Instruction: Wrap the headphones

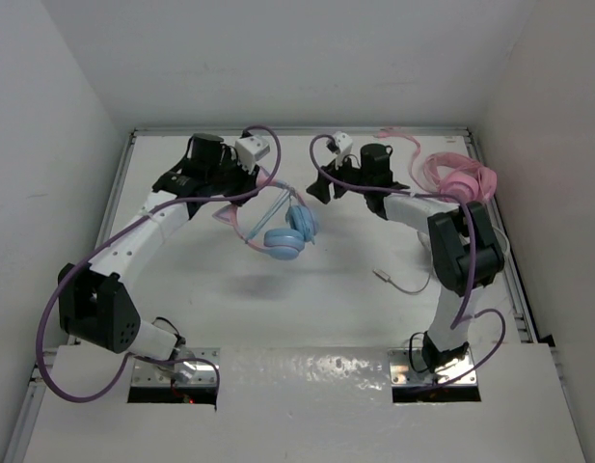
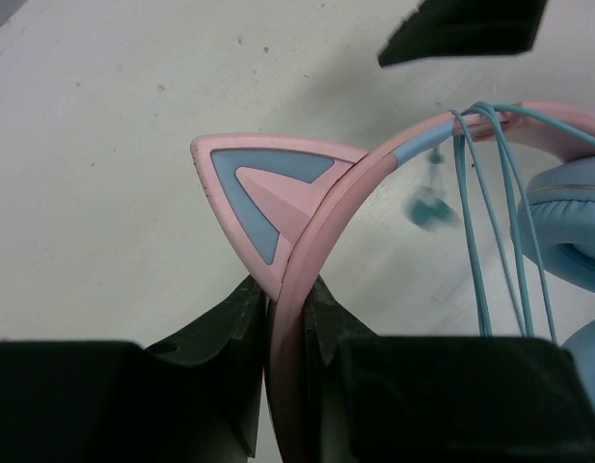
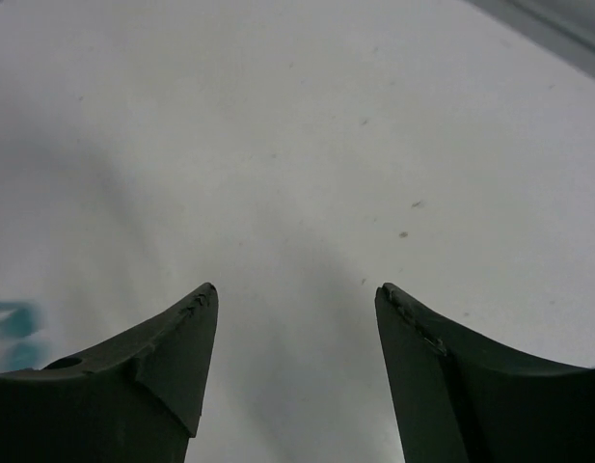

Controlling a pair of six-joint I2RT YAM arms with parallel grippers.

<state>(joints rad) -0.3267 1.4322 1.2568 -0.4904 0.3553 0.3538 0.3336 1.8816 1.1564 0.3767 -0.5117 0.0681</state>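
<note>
Left claw (image 2: pixel 283 289), pinching headphones (image 2: pixel 326 193) — cups (image 2: pixel 567 222) rightward

Your right gripper (image 3: pixel 297 289), two dark fingers (image 3: pixel 172 357) wide apart, white table (image 3: pixel 297 145) showing between them, tiny dark specks (image 3: pixel 403 233), blurry blue-green smudge (image 3: pixel 13 333) at the left edge
</note>
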